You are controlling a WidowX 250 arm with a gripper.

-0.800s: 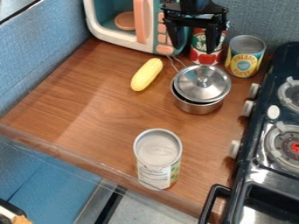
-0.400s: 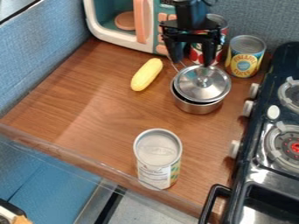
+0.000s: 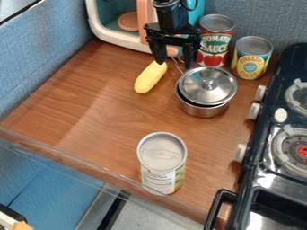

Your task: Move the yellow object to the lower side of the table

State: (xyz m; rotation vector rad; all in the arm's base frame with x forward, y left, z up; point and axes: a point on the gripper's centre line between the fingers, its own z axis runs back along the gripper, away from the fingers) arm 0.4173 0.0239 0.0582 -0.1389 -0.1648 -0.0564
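Black arm stood at top edge, just right of right-left centre — gripper hung beneath, pointed down; jaws were spread apart.

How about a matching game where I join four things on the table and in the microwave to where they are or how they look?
Things:
1. Yellow corn
2. Metal pot
3. Pink disc
4. Pale-topped can

Clues:
A. Inside the toy microwave
B. Stands near the front edge of the table
C. Has a shiny lid with a knob
D. Lies on its side, left of the lid in the picture

Right pairs: 1-D, 2-C, 3-A, 4-B
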